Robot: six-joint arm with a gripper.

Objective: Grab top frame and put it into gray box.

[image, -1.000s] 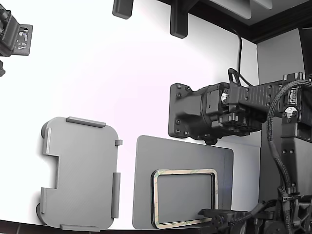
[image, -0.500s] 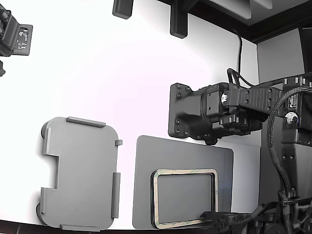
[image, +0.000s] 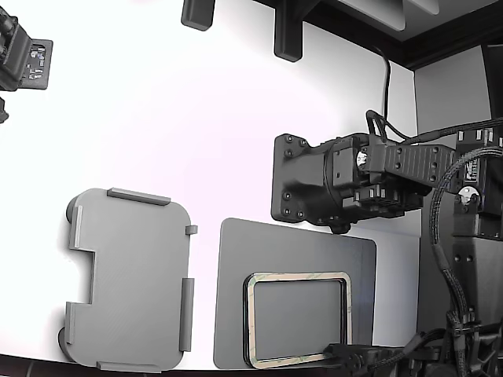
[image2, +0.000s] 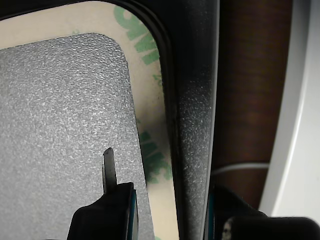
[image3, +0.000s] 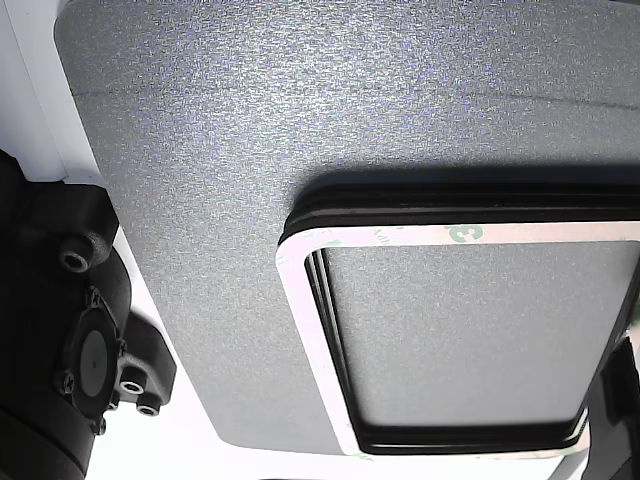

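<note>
Currently | thin tan-beige rectangular top frame [image: 298, 319] is lying flat atop its stack on dark-gray textured mat [image: 299, 250], long axis across the exterior view | shallow light-gray box [image: 130, 279] is sitting empty, apart | gripper [image2: 167, 200] is straddling frame's edge, jaws apart.

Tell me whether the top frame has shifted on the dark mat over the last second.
No. In the exterior view the top frame sits in the same spot on the dark gray mat, its edges at the same offset from the mat's corners.

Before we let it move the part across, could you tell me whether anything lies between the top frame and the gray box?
Nothing visible does. In the exterior view only bare white table separates the top frame, on the dark mat, from the gray box.
</note>
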